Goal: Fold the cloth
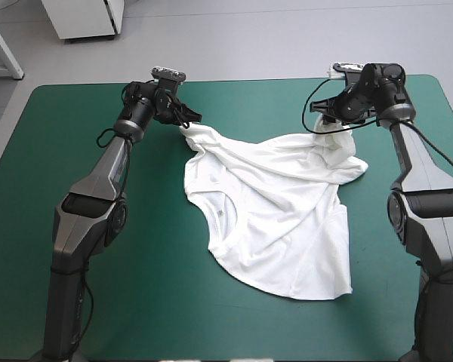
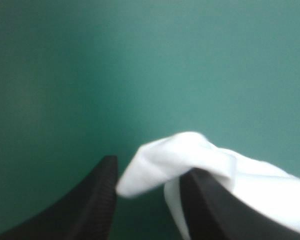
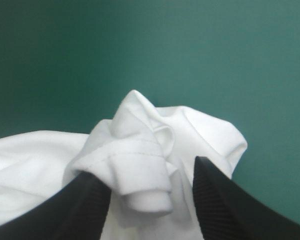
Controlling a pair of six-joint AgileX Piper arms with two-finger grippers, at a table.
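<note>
T-shirt lies lengthwise far-to-near, its far corners inside the parted left tool and parted right tool.

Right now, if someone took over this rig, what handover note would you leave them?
Left gripper: open, a T-shirt corner between its fingers, near the table's far edge.
Right gripper: open, a bunched hem between its fingers, also on the far side.
T-shirt: crumpled, partly spread mid-table, reaching to both grippers.
Done: no fold yet. To do: flatten it, then fold.
</note>
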